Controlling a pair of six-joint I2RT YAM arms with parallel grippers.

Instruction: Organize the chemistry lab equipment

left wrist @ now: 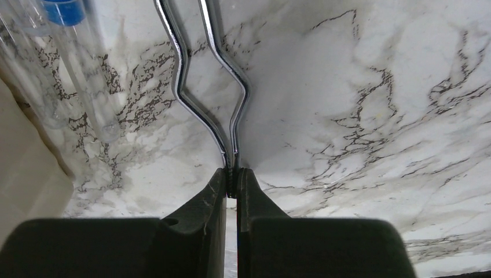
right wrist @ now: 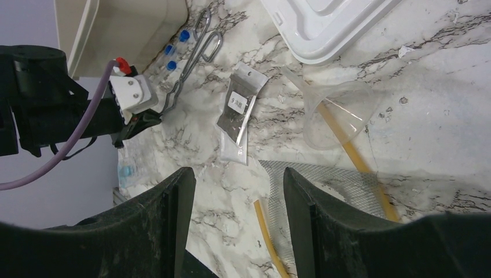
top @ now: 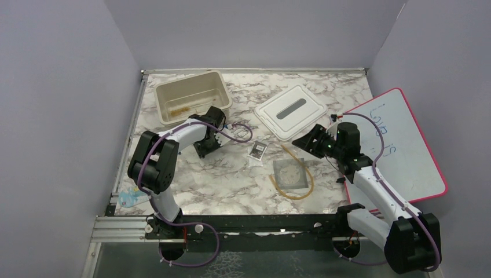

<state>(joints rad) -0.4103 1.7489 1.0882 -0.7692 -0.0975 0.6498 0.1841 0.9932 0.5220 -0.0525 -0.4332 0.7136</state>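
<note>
The chrome wire metal tongs [left wrist: 230, 157] lay on the marble bench [left wrist: 376, 116] just beside the beige rectangular plastic bin [left wrist: 26, 179]. Their narrow end was pinched in the left end effector [left wrist: 231, 182], which was closed tight. Such a thin hold could have let them swivel or slip when lifted, or knock the clear blue-capped tubes [left wrist: 87, 87] lying nearer the bin. The right end effector [right wrist: 237, 174] gaped wide and held nothing.

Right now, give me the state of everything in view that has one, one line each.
left claw, shut on the metal tongs
right claw, open, empty
metal tongs, tips pinched together
beige bin, upright, uncovered
white lid, off the bin, lying flat
test tubes, blue-capped, lying down
clear funnel, on its side
amber tubing, loose loop across the wire gauze
</note>
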